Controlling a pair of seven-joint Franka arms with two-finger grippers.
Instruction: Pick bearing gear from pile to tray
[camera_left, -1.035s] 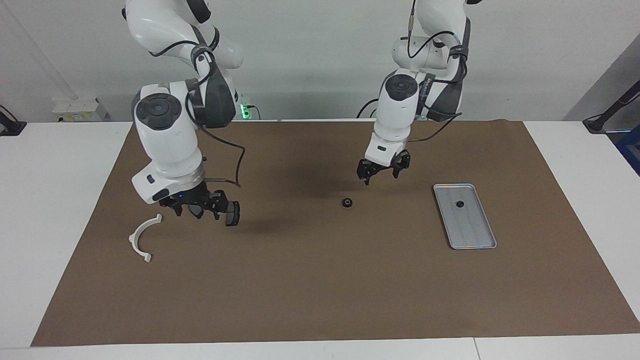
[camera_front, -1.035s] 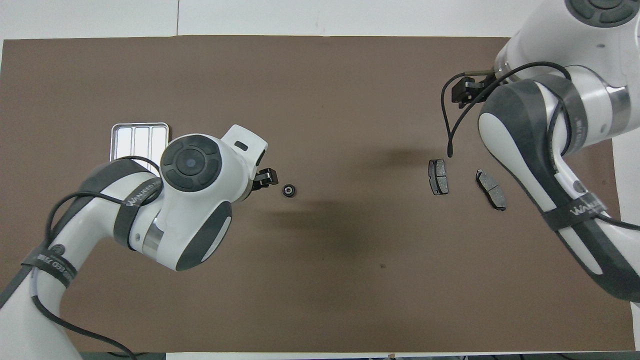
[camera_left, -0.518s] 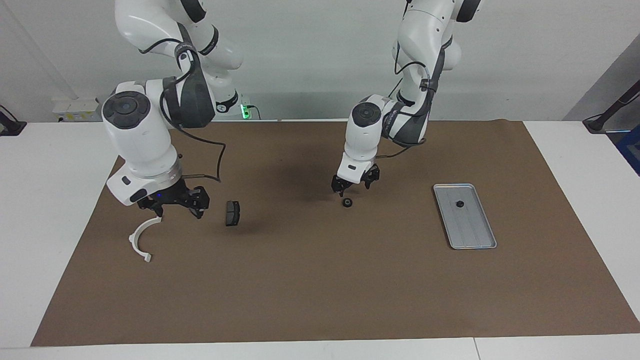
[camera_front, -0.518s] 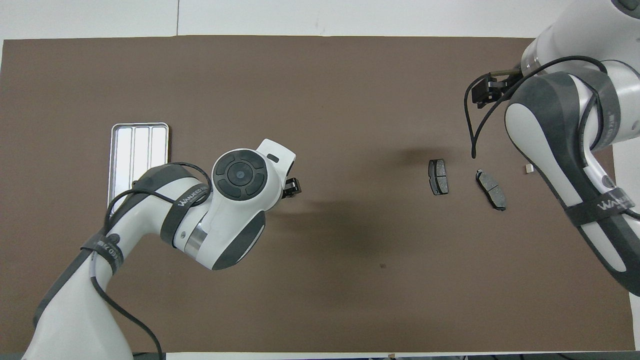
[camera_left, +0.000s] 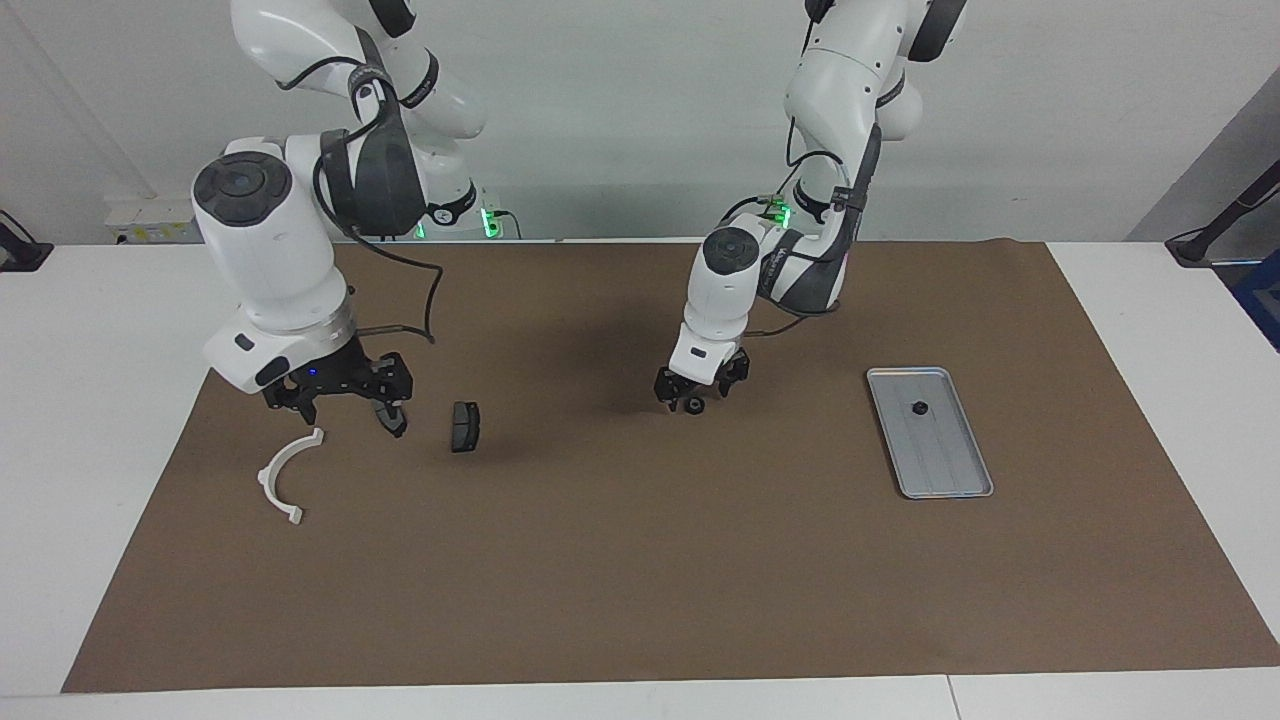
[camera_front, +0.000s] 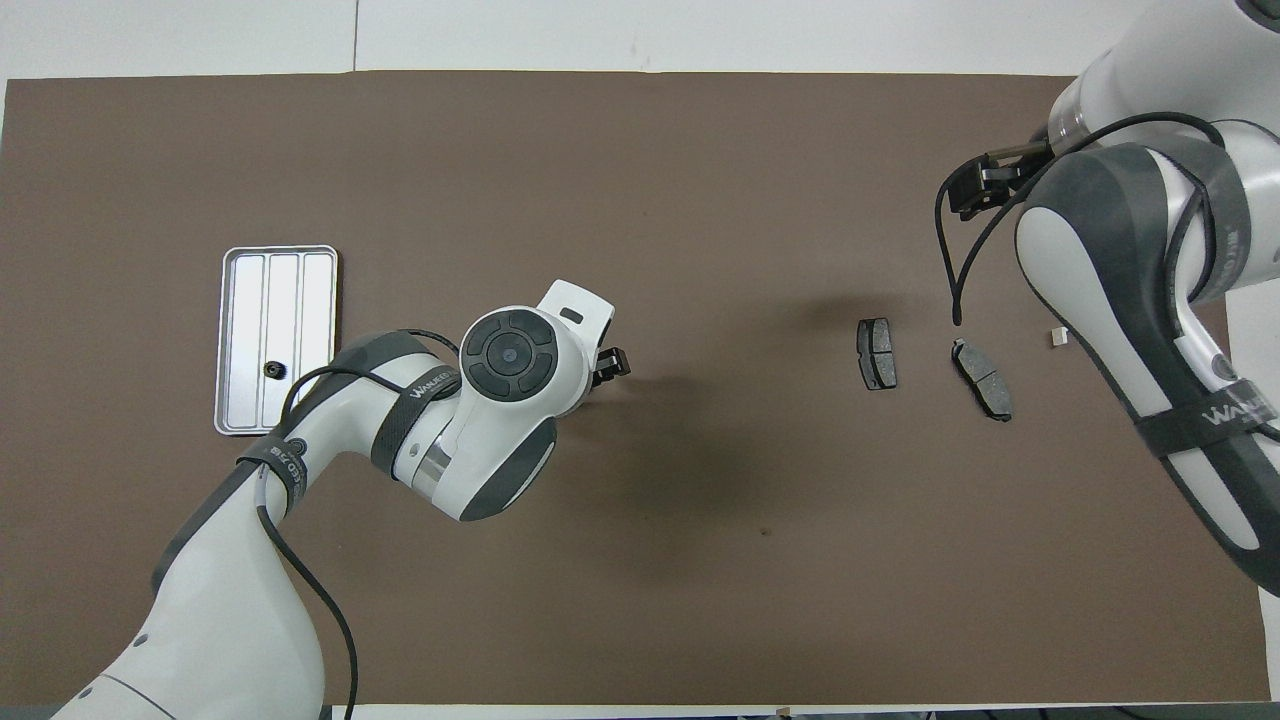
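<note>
Facing view, L arm: elbow bent, wrist down at frame centre; left gripper (camera_left: 694, 393) low, fingers apart astride bearing gear (camera_left: 691, 405) on mat.
R arm: right gripper (camera_left: 345, 400) spread, empty, mid-left.
Tray (camera_left: 960, 480): mid-right, holds another gear (camera_left: 917, 407).

Robotics lab bench. Two white Franka arms are standing at a white tabletop (camera_left: 1150, 330) that is carrying a brown mat (camera_left: 640, 560); a plain grey wall is backing them, green status lights (camera_left: 489, 222) are glowing, and a camera stand (camera_left: 1215, 230) is showing at the edge.
</note>
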